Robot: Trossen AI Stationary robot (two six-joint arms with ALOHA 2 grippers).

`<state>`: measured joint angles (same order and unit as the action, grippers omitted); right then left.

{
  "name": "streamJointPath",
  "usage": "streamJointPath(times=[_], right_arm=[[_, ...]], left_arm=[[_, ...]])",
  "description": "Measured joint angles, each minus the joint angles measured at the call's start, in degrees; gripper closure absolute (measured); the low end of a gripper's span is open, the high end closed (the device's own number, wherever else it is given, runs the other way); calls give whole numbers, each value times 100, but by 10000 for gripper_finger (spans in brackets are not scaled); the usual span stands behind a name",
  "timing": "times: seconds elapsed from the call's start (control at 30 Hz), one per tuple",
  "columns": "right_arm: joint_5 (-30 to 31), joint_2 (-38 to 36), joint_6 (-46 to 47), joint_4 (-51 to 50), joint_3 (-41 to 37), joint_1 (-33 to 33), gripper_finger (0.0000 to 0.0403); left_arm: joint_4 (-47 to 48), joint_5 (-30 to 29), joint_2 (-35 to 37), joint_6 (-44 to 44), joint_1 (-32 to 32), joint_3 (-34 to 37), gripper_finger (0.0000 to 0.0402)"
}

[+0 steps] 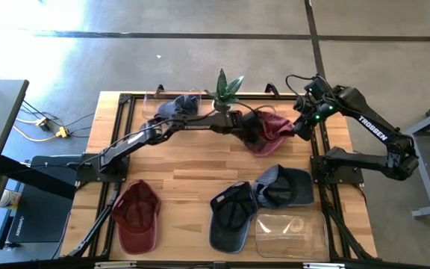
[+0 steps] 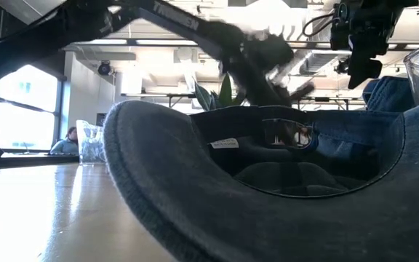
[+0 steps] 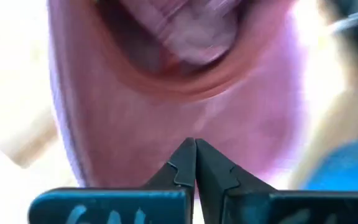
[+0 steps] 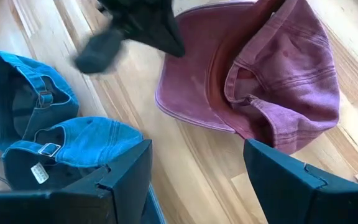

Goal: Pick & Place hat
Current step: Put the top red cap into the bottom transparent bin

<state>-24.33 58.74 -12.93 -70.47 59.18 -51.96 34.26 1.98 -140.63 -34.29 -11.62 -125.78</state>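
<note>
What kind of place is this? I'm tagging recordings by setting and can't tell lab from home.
Probably a robotics lab or workshop in a large open room, not a home. A wooden table in a black frame stands on a bare concrete floor, and the low view shows exposed ceiling ducts and big windows.

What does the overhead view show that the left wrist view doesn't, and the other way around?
Only the high view shows the whole table: a second red cap, three blue caps, a clear container, a plant, and the right end effector next to the red hat. Only the left wrist view shows the left end effector with fingers pressed shut. Both show that red hat and the left arm's end effector at it.
</note>
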Motion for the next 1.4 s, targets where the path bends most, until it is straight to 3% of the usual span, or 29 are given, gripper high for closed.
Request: streamJointPath(times=[0.23, 0.37, 0.47, 0.6, 0.8, 0.93, 1.17, 1.4], right_arm=[[208, -53, 89, 29, 0, -1, 155], [208, -79, 266, 224, 0, -13, 155], [182, -76, 492, 393, 0, -13, 155], [170, -76, 730, 532, 0, -13, 155], [168, -76, 903, 565, 0, -13, 155], [166, -76, 1002, 563, 0, -13, 155], [166, -76, 1058, 563, 0, -12, 155], [166, -76, 1141, 563, 0, -11, 155]], left_arm=[[596, 5, 684, 1188, 7, -31, 401], [1143, 68, 698, 1044, -120, -7, 399], [1117, 896, 628, 818, -351, -27, 388], [1186, 1830, 408, 685, -598, -10, 337], [1138, 2016, 300, 661, -802, -18, 210], [951, 1751, 165, 661, -722, -7, 166], [787, 948, 25, 700, -516, -12, 201], [317, 1002, -128, 747, -435, -41, 279]])
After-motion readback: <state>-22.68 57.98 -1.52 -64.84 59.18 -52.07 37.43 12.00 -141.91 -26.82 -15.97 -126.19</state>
